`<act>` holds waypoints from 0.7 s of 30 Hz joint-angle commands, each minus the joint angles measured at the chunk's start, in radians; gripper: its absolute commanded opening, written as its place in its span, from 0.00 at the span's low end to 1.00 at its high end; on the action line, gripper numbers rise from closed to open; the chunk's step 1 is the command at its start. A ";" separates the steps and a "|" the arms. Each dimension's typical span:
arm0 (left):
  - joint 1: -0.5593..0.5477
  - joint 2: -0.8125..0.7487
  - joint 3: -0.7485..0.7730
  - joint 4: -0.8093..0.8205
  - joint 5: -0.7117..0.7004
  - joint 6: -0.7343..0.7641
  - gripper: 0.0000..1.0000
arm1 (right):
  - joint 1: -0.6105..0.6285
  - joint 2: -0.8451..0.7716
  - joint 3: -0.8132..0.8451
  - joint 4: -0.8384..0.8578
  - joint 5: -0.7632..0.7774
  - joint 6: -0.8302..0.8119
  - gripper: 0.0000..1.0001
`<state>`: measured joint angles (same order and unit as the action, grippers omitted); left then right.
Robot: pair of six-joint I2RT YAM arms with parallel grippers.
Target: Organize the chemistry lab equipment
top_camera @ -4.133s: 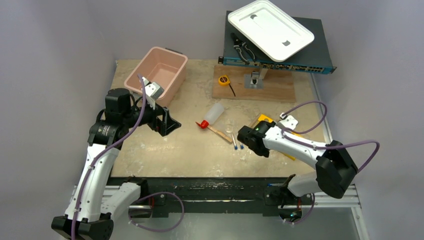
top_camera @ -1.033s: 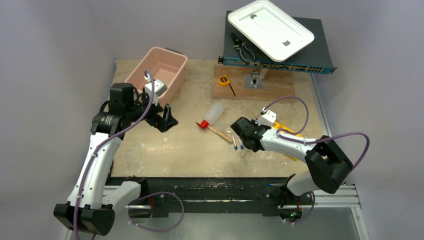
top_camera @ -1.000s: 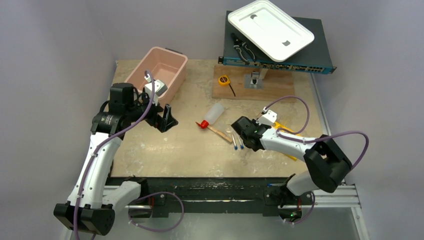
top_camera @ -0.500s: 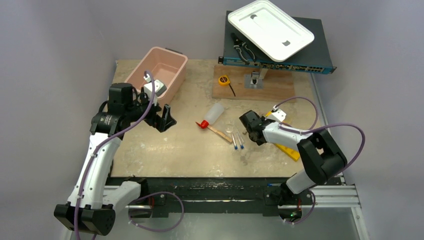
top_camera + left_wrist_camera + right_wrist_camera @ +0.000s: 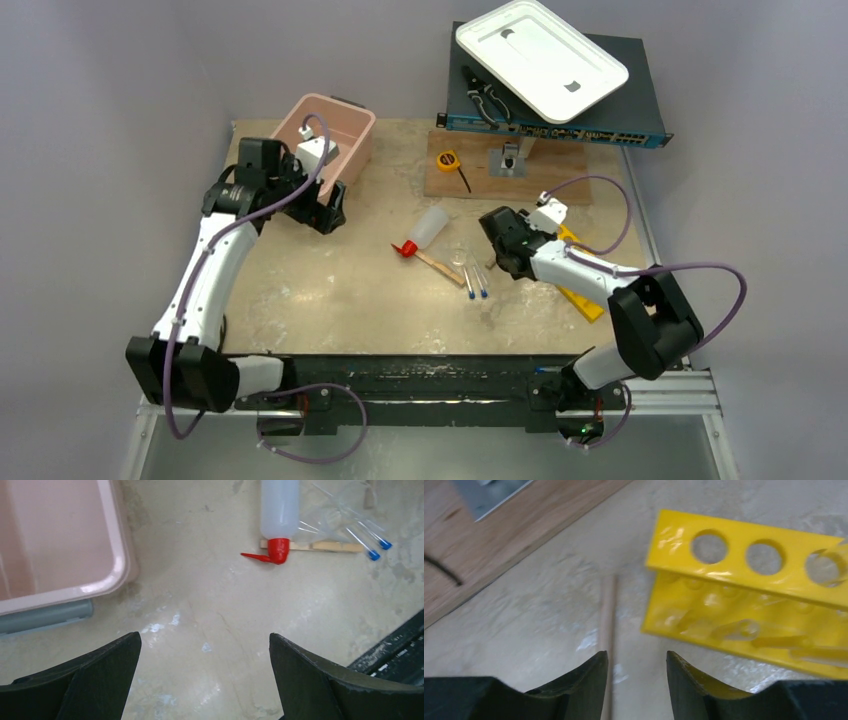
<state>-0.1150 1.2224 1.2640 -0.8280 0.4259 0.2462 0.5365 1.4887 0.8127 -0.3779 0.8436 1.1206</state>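
Right gripper (image 5: 636, 662), jaws slightly apart and empty, hovers with the stick (image 5: 607, 605) at its 11 o'clock and the rack (image 5: 736, 580) at 2, so I would nudge toward 9 to centre the stick before closing, while the left gripper (image 5: 205, 642) hangs spread wide.

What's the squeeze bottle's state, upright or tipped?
Tipped. The squeeze bottle lies flat on the tabletop, its red nozzle end across a wooden stick.

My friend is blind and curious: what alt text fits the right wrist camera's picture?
A yellow holed rack sits on the table, just beyond the open right gripper. A slim wooden stick lies left of the rack.
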 commanded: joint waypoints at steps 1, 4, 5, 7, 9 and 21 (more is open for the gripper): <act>0.009 0.119 0.128 0.068 -0.163 0.034 1.00 | 0.131 -0.031 0.092 0.028 0.022 -0.095 0.49; 0.009 0.210 0.195 0.104 -0.207 0.052 1.00 | 0.215 -0.037 0.136 -0.012 0.025 -0.112 0.55; 0.008 0.249 0.211 0.115 -0.215 0.058 1.00 | 0.240 -0.038 0.149 -0.022 0.021 -0.120 0.57; 0.009 0.306 0.240 0.136 -0.227 0.070 1.00 | 0.304 -0.040 0.172 -0.009 -0.008 -0.177 0.65; 0.009 0.363 0.271 0.146 -0.226 0.090 0.95 | 0.346 -0.038 0.195 0.013 -0.056 -0.249 0.74; 0.009 0.593 0.414 0.156 -0.176 0.186 0.65 | 0.373 -0.048 0.285 0.071 -0.454 -0.599 0.99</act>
<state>-0.1116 1.7885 1.5997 -0.6971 0.2253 0.3702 0.9112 1.4658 1.0161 -0.3149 0.5030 0.6529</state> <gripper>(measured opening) 0.754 0.987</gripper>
